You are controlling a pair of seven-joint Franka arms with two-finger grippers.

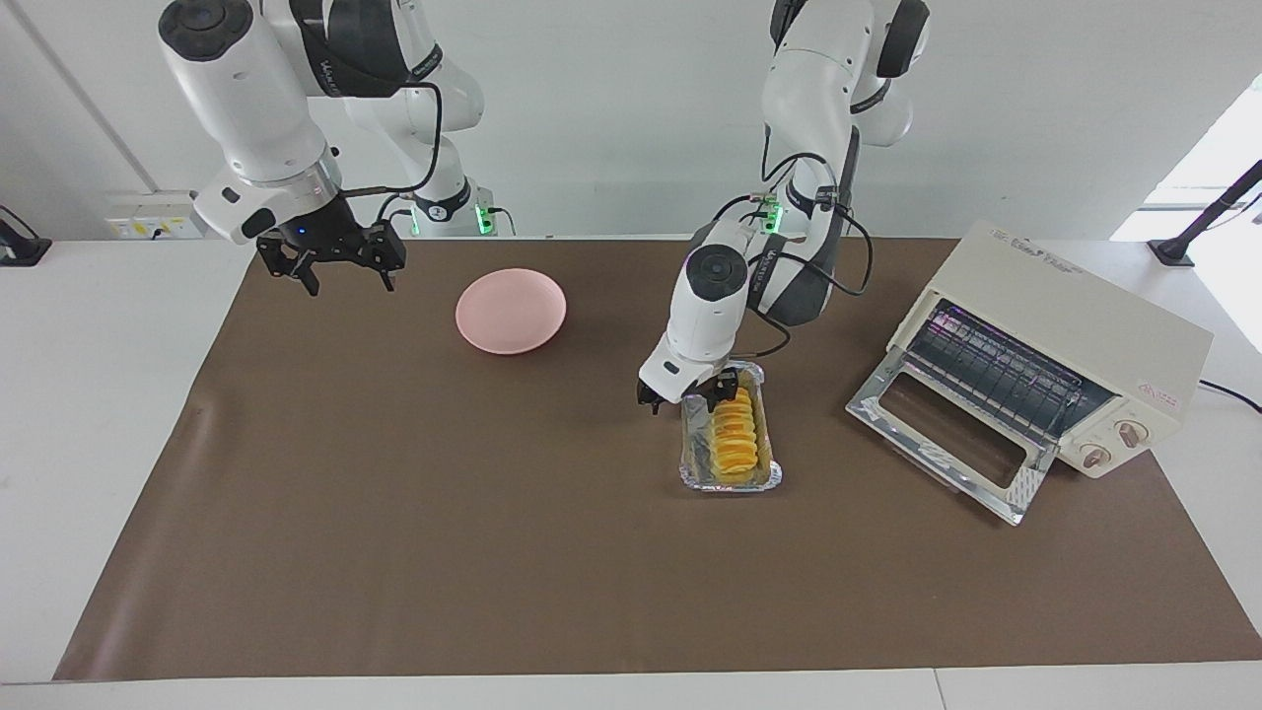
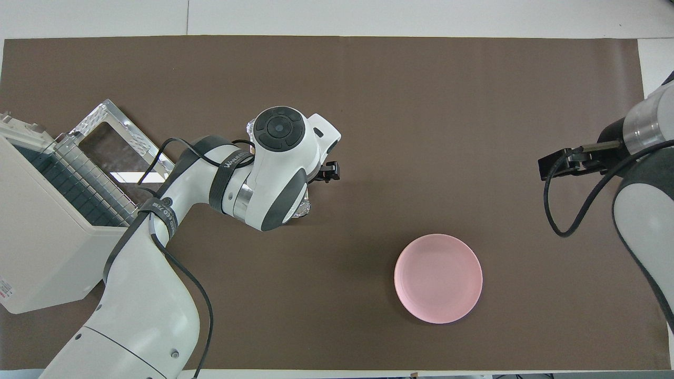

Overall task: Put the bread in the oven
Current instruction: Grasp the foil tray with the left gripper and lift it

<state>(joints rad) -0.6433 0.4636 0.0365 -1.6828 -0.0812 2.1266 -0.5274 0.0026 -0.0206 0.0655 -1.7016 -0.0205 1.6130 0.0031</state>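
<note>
The golden-yellow ridged bread [image 1: 735,439] lies in a silver foil tray [image 1: 731,480] on the brown mat. My left gripper [image 1: 723,390] is low over the end of the bread nearer to the robots, open, with its fingers close around that end. In the overhead view the left arm's wrist hides the bread, and only the tray's corners [image 2: 303,210] show. The cream-white oven [image 1: 1070,330] stands at the left arm's end of the table, its glass door [image 1: 946,439] dropped open and its wire rack bare. It also shows in the overhead view [image 2: 47,231]. My right gripper [image 1: 335,264] waits raised and open over the mat's right-arm end.
A round pink plate [image 1: 511,311] sits on the mat nearer to the robots than the tray, toward the right arm's end; it also shows in the overhead view [image 2: 438,278]. The oven's open door lies beside the tray, a short gap apart.
</note>
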